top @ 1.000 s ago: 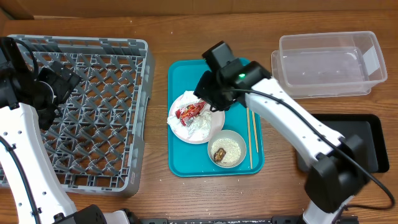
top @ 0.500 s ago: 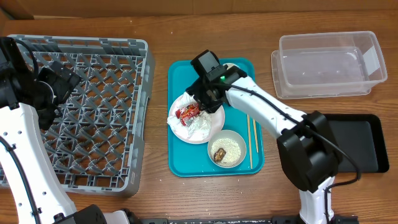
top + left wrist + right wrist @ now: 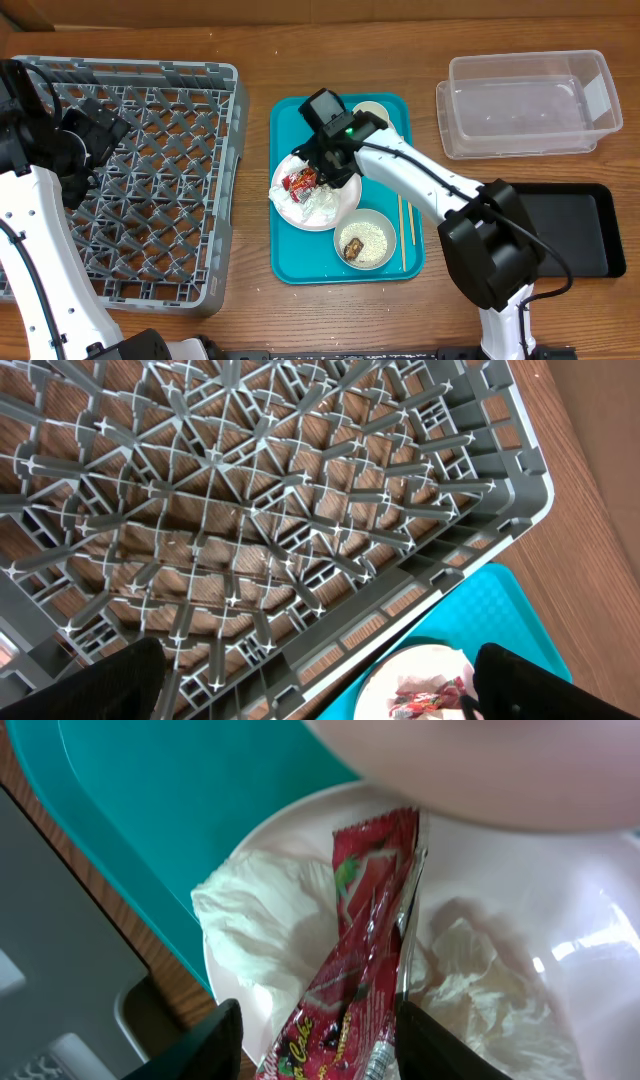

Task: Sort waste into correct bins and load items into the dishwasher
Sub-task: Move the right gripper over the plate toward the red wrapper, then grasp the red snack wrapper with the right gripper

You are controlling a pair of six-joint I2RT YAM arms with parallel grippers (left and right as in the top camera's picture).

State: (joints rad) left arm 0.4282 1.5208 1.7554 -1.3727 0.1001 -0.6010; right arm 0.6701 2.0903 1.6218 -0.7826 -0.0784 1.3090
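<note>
Rack (image 3: 150, 200) and bins (image 3: 455, 130) unfilled, the wrapper (image 3: 350, 970) on the tray's (image 3: 300, 255) nine-o'clock plate (image 3: 560, 900) is straddled by the parted jaws of the right gripper (image 3: 320, 1032).

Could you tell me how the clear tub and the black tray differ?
The clear tub is see-through with tall walls; the black tray is opaque, glossy and shallow. The tub lies fully in view; the right arm hides part of the tray. Both are rectangular, right of the teal tray.
</note>
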